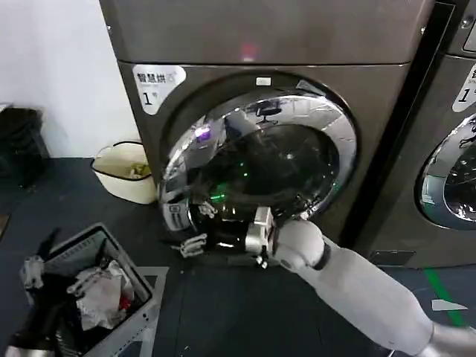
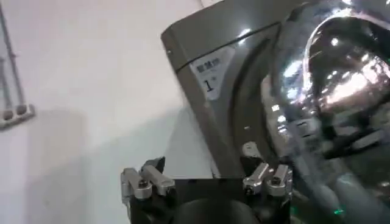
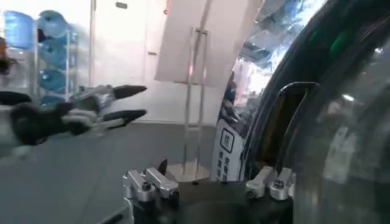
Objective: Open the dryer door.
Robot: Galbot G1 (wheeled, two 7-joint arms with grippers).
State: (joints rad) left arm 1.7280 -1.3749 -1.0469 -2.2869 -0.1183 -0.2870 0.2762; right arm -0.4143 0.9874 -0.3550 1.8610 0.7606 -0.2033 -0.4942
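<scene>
- Grey basket (image 1: 104, 297) of crumpled clutter sits nearest, on the dark floor at the robot's left.
- Right tool (image 1: 256, 242), on a smooth white arm, reaches the dryer door's (image 1: 327, 141) lower rim; whether its fingers are apart I cannot tell.
- Left tool (image 1: 178, 216) hovers over the grey basket; its finger state is likewise unclear.
- Judgement: pull outward evenly, since mirror chrome around dark glass looks slippery.
- Door stands slightly ajar on the bronze-grey machine (image 1: 260, 30).

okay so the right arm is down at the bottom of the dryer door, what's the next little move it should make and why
Probably keep swinging the dryer door outward, toward the robot. Its chrome ring already stands tilted off the bronze-grey machine on the left side, so the latch looks released, but the door is only partly open. The right gripper sits at the door's lower edge, placed to pull. I can't tell how firmly it holds.
</scene>
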